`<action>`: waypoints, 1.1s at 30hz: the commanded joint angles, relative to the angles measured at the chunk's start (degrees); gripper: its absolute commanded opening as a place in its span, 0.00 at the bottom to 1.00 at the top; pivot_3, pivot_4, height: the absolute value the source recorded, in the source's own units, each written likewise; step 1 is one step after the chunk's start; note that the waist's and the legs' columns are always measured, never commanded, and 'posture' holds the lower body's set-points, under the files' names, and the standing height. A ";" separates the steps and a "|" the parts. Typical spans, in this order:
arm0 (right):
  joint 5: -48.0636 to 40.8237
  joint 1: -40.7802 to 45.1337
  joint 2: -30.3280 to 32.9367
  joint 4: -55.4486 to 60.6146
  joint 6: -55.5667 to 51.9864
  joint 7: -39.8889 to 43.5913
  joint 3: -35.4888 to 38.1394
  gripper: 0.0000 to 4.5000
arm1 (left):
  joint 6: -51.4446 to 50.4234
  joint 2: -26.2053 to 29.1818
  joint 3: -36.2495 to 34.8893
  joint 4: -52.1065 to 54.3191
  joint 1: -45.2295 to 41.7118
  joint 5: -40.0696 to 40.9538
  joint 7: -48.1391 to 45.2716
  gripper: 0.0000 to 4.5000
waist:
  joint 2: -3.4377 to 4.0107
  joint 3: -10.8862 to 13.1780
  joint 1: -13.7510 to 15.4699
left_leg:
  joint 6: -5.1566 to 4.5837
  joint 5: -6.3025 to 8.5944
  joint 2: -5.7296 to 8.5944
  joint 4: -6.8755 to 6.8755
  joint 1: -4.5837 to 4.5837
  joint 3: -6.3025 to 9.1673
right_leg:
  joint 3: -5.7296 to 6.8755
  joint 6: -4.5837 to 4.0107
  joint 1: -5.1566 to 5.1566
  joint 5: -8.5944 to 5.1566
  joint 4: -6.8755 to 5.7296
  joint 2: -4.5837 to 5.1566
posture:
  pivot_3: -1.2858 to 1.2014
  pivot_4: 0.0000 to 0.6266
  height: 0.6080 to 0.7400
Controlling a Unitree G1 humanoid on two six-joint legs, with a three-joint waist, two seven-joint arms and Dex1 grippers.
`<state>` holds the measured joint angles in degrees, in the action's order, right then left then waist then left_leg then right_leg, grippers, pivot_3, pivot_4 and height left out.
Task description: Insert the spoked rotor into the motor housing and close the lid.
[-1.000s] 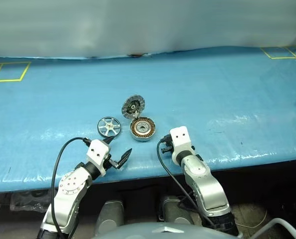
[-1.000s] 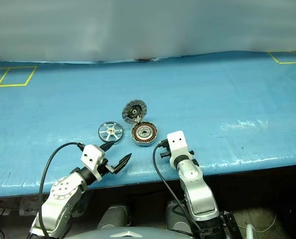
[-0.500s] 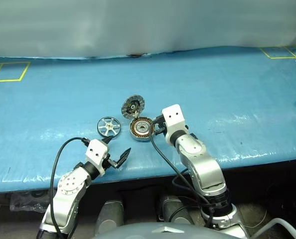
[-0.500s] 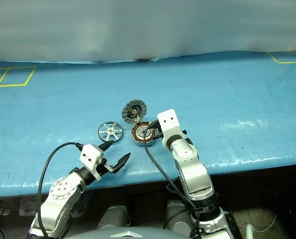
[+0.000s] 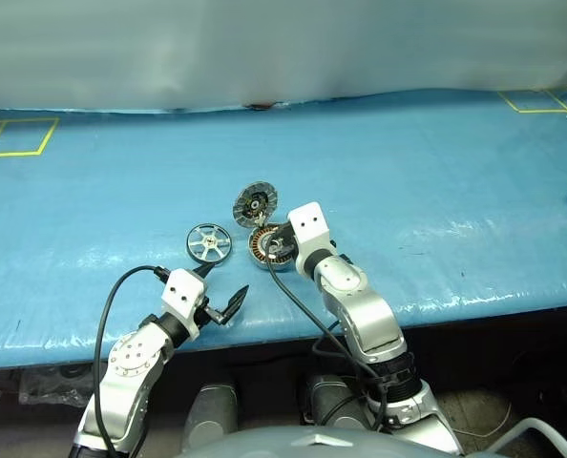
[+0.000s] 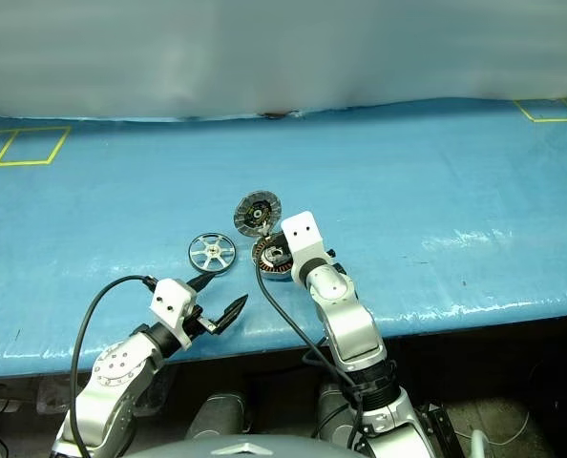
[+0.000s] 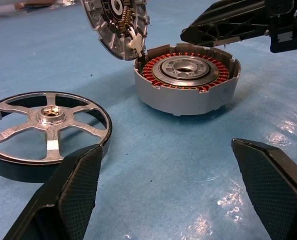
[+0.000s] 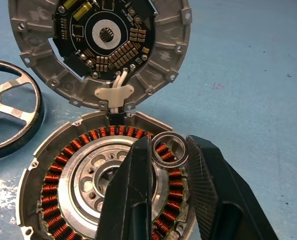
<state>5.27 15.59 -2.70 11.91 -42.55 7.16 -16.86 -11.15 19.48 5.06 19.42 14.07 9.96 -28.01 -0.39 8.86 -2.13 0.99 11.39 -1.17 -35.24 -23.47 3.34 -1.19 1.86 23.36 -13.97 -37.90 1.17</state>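
right hand (image 8: pixel 169 150): pinches a small metal ring (image 8: pixel 170 148) over the motor housing (image 7: pixel 186 78) | left hand (image 7: pixel 173 192): spread wide, holds nothing, near the counter (image 5: pixel 436 181) edge | spoked rotor (image 7: pixel 46 127): flat on the blue counter just beside the housing | lid (image 8: pixel 101 47): stands open at the housing's far edge

Spoked rotor (image 7: pixel 47 131) flat on blue table (image 7: pixel 153 180); motor housing (image 7: pixel 187 77) beside it, lid (image 7: pixel 114 24) upright.
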 commanded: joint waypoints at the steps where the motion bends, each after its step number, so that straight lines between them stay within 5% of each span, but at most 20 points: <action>1: -0.62 0.66 -1.19 1.53 1.15 -0.05 -0.73 0.15 | -0.21 0.15 -0.29 2.90 0.11 0.73 -0.02 1.00 | 0.00 0.00 -0.01 | 0.00 0.00 0.00 0.00 0.00 0.00 | 0.00 0.00 0.00 0.00 0.00 0.00 | 0.52 0.24 1.00; 33: -2.91 -2.17 -1.75 2.05 -1.90 0.29 -2.51 0.15 | -1.31 -0.19 -0.01 2.97 0.15 0.96 0.04 1.00 | 0.00 0.00 -0.02 | 0.00 0.00 0.00 -0.04 0.00 0.00 | -0.02 0.00 -0.01 0.01 -0.02 -0.01 | 0.52 0.24 1.00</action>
<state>3.06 13.72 -3.11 12.02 -44.31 7.48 -19.25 -12.44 19.39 5.08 19.90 14.34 10.16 -27.94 -0.39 8.85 -2.15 0.99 11.39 -1.17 -35.28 -23.46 3.34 -1.22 1.87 23.35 -13.97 -37.92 1.16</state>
